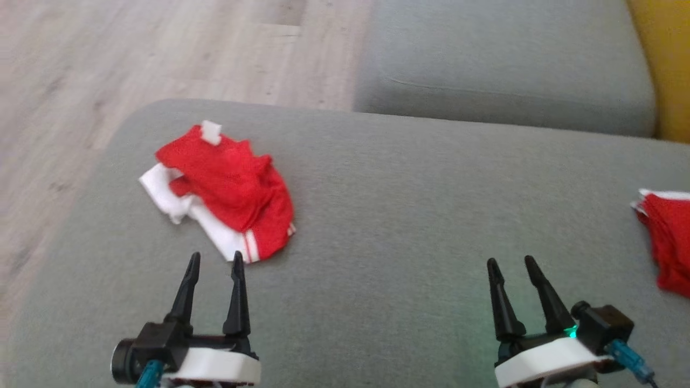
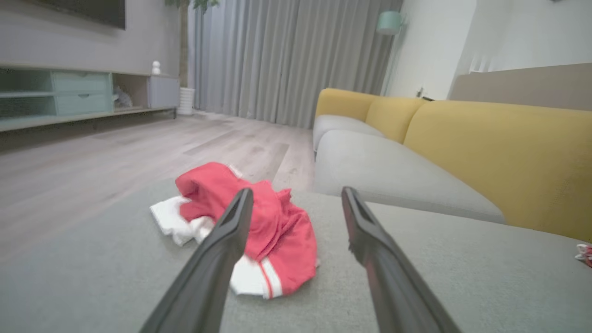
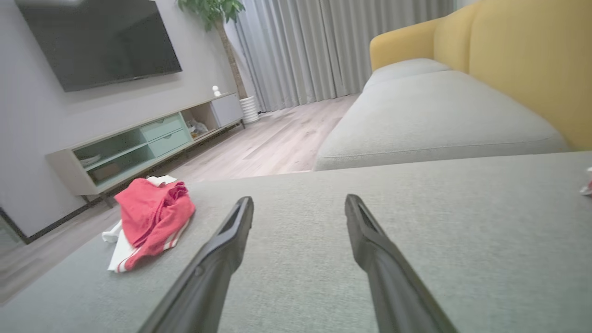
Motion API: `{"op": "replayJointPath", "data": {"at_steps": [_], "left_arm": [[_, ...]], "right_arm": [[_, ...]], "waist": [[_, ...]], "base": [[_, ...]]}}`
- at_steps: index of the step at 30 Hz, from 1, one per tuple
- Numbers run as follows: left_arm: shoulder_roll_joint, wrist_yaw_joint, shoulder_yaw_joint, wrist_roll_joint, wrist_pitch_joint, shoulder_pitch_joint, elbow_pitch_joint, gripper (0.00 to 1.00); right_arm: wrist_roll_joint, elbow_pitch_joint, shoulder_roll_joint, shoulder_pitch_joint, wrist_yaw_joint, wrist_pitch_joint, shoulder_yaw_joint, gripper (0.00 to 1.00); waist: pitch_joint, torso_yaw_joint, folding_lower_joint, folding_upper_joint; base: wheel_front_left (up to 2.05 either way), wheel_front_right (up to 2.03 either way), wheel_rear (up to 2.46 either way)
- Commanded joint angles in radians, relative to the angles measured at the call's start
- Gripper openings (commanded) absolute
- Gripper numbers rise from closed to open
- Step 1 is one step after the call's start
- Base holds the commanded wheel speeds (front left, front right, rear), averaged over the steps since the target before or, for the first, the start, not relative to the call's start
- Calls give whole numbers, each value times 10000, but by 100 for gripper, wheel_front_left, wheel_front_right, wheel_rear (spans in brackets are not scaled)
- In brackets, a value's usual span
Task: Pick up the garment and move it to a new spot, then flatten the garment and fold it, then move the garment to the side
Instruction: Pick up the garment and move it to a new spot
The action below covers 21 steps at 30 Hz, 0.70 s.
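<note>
Left fingers [image 1: 237,302] spread, empty, right fingers [image 1: 501,302] likewise; garment [image 1: 232,186] just beyond left pair

Bright red across the crumpled mesh garment [image 1: 226,188], with white panels and thin red-and-white stripes along one hem. Plain grey weave on the wide sofa cushion [image 1: 409,215] beneath. Red again, edged in white, on the second cloth pile [image 1: 668,237] at the right. Mustard yellow on the upholstered sofa backrest [image 2: 499,157]. Pale grey-brown grain over the wood plank floor [image 1: 108,64]. Matte black fingers, white housings and teal cables on the left end effector [image 1: 215,257] and right end effector [image 1: 511,261]; green glow at the base of the latter.
</note>
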Motion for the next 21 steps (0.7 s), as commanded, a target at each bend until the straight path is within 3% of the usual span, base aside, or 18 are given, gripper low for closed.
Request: {"op": "replayJointPath", "data": {"at_steps": [1, 11, 17, 21], "left_arm": [[14, -7, 418, 99, -51, -217, -324, 100], [14, -248, 923, 341, -51, -177, -181, 100], [135, -644, 995, 679, -51, -461, 147, 100], [496, -961, 867, 835, -19, -1589, 694, 100]], "right_arm": [[119, -284, -40, -283, -9, -120, 309, 100], [417, -181, -40, -133, -9, -120, 1031, 100], [501, -177, -39, -251, -9, -120, 1123, 100], [353, -247, -39, -483, -9, -120, 972, 100]], "waist": [[-104, 532, 0, -1], [-195, 1523, 0, -1], [132, 1283, 0, -1], [817, 892, 0, -1]], "base": [[0, 0, 0], [0, 0, 0], [0, 0, 0], [0, 0, 0]]}}
